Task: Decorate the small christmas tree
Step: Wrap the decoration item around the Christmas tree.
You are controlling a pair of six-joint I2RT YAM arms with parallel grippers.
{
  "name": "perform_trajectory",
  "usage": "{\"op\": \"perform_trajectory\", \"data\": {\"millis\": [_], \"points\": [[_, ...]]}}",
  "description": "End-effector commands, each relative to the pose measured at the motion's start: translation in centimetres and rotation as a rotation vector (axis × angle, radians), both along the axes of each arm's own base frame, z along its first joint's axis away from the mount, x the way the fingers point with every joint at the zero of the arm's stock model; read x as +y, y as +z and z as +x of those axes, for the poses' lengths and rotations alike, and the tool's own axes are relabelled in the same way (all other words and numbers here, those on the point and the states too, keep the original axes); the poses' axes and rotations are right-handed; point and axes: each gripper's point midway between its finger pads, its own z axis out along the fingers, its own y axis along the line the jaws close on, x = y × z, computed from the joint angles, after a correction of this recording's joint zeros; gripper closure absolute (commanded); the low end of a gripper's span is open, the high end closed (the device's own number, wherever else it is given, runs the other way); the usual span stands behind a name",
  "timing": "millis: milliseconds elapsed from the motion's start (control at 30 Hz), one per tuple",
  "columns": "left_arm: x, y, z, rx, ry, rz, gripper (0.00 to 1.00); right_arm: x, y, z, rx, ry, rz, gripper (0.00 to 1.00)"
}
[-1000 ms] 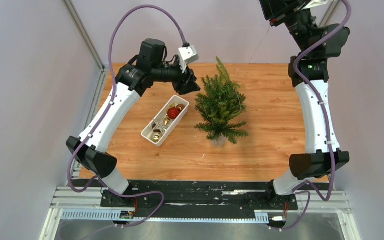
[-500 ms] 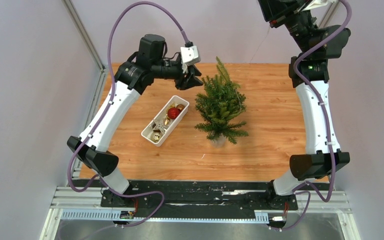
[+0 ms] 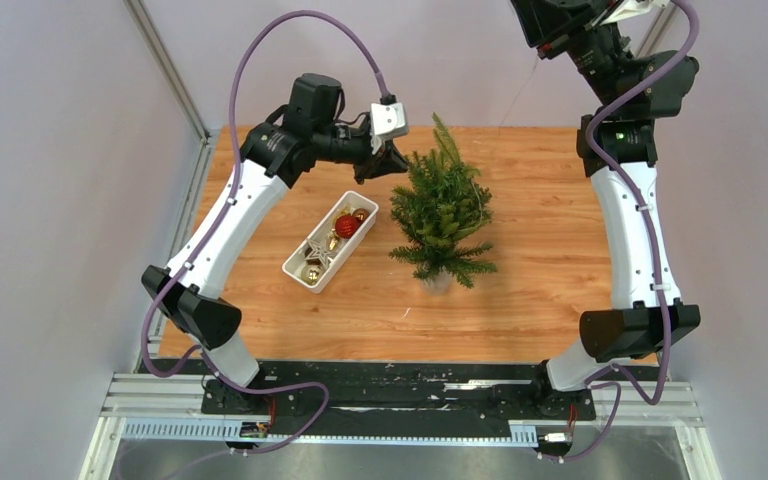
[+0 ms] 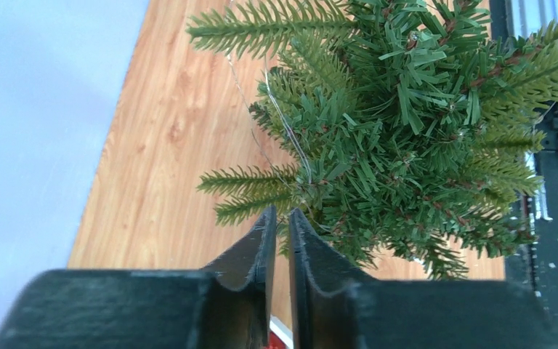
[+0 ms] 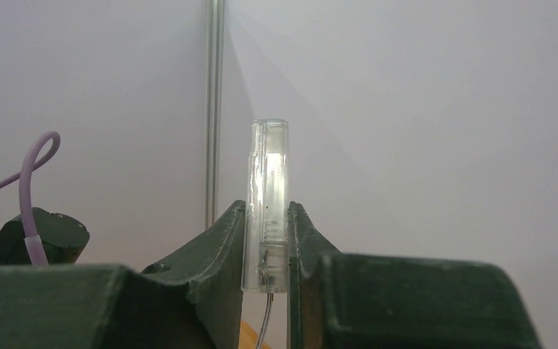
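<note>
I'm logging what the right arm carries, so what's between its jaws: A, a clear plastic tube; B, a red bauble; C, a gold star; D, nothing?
A: the right wrist view shows a clear plastic tube clamped upright between the jaws of the right gripper, a thin wire leaving its lower end.

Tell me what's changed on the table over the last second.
The left gripper drifted slightly right, toward the tree, and its fingers closed to a narrow slit. There is nothing between them. The tree, tray and right gripper, clamped on a clear tube, stayed put.
</note>
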Motion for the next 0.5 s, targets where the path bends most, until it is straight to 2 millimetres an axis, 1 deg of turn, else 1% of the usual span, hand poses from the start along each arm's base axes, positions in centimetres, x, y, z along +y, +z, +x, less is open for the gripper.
{"op": "perform_trajectory", "data": {"millis": [0,33,67,100,200,367,467], "points": [[-0.3,0.4,-0.2,-0.002,-0.020,-0.013,0.89,0.0,1.4,-2.1,-0.058,0.001,-0.007,1.00],[-0.3,0.5,-0.3,0.008,-0.014,-0.018,0.93,0.0,1.6,-2.3,-0.064,0.002,-0.007,1.00],[-0.3,0.7,-0.3,0.015,-0.005,-0.024,0.99,0.0,1.7,-2.3,-0.067,0.000,-0.007,1.00],[-0.2,0.9,-0.4,0.017,0.001,-0.030,1.00,0.0,1.9,-2.5,-0.072,-0.001,-0.006,1.00],[-0.1,1.9,0.1,0.047,0.073,-0.061,1.00,-0.5,3.0,-3.0,-0.104,-0.027,0.011,1.00],[1.0,4.1,2.1,0.064,0.271,-0.118,1.00,-1.9,6.3,-5.1,-0.217,-0.096,0.075,1.00],[1.3,4.5,2.5,0.090,0.325,-0.139,1.00,-2.3,7.5,-6.3,-0.270,-0.102,0.103,1.00]]}}
